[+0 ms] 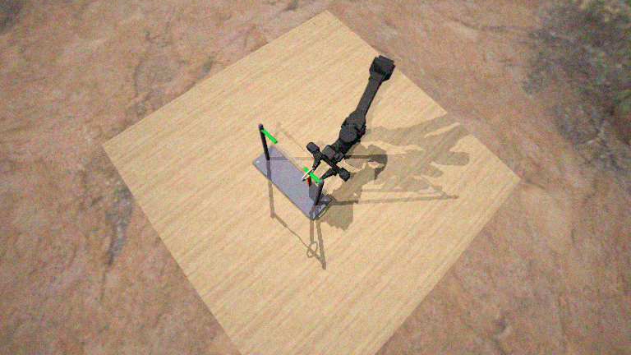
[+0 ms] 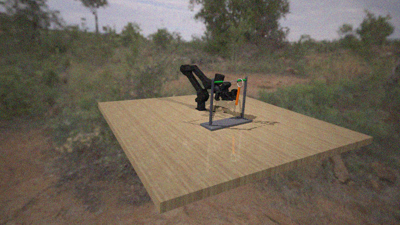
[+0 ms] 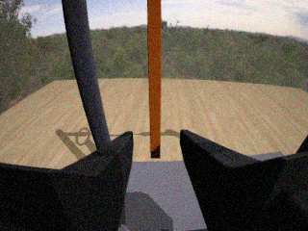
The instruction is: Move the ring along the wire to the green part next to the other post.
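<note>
The pale ring [image 1: 303,177] [image 2: 242,83] hangs around the green part [image 1: 314,177] [image 2: 244,80] beside one post [image 1: 319,191] [image 2: 244,98] [image 3: 84,72]. Its orange handle [image 1: 309,181] [image 2: 237,96] [image 3: 154,72] hangs down almost straight. My gripper [image 1: 317,174] [image 3: 156,137] is open. In the wrist view the handle shows between and beyond the fingertips, with a gap on each side and its dark lower end at fingertip height. The thin grey wire [image 1: 289,154] runs to the other green part [image 1: 269,136] [image 2: 219,81] by the other post [image 1: 264,142] [image 2: 211,101].
The grey base plate [image 1: 283,172] [image 2: 224,123] [image 3: 164,175] carries both posts and lies on the wooden table [image 1: 209,193] [image 2: 176,151] [image 3: 231,111]. The near post stands left of the handle in the wrist view. Shadows of the arm and frame fall across the table.
</note>
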Tool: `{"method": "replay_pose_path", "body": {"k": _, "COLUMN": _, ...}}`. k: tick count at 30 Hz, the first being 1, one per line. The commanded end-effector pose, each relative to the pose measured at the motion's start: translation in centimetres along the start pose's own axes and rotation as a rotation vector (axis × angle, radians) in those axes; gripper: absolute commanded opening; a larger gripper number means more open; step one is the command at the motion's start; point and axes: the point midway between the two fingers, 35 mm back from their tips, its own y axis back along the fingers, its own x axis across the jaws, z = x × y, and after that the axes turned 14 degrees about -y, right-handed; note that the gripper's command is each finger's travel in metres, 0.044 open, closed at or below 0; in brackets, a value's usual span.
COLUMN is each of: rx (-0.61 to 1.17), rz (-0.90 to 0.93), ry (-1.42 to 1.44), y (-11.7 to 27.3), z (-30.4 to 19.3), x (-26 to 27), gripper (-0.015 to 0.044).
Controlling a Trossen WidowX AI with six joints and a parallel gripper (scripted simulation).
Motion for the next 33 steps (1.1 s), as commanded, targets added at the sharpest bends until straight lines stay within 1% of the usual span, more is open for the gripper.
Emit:
{"method": "replay_pose_path", "body": {"k": 1, "rx": 0.012, "rz": -0.010, "ry": 0.000, "y": 0.50, "z": -0.65, "x": -0.33, "gripper": 0.0160}}
{"method": "replay_pose_path", "body": {"k": 32, "rx": 0.012, "rz": -0.010, "ry": 0.000, "y": 0.52, "z": -0.66, "x": -0.33, "gripper": 0.0160}}
{"method": "replay_pose_path", "body": {"k": 33, "rx": 0.006, "rz": -0.002, "ry": 0.000, "y": 0.58, "z": -0.34, "x": -0.13, "gripper": 0.0186}}
